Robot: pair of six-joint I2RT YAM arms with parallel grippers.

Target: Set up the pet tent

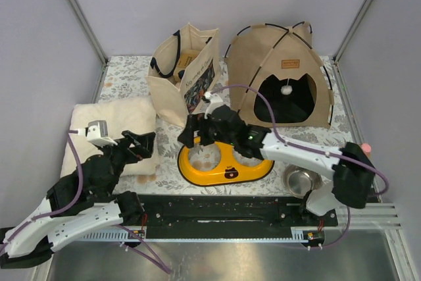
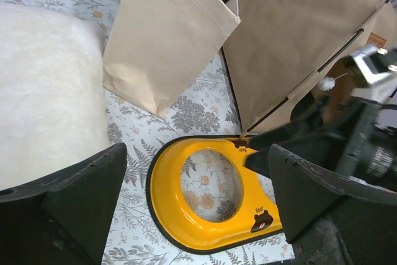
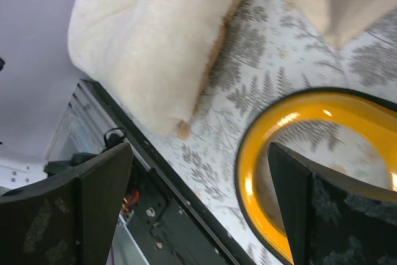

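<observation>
Seeing pet tent [image 1: 263, 64] standing at far right of table [image 1: 125, 74], domed up on thin black poles, arched doorway [image 1: 289, 106] facing the arms. Spotting white pompom [image 1: 287, 88] hanging in the doorway, brown label patch [image 1: 290, 63] just above. Noting tote bag [image 1: 177, 87] upright just left of the tent; touching or not, can't tell. Noting fluffy pillow [image 1: 108, 129] flat at left side, yellow two-ring bowl stand [image 1: 227, 174] near centre, steel bowl [image 1: 302, 180] on the table to its right. Reading left gripper [image 1: 141, 143] as spread wide, empty, over pillow's right edge, pointed toward the stand. Reading right gripper [image 1: 197, 135] as spread wide too, nothing between fingers, above the stand's left end, apart from the tent.
</observation>
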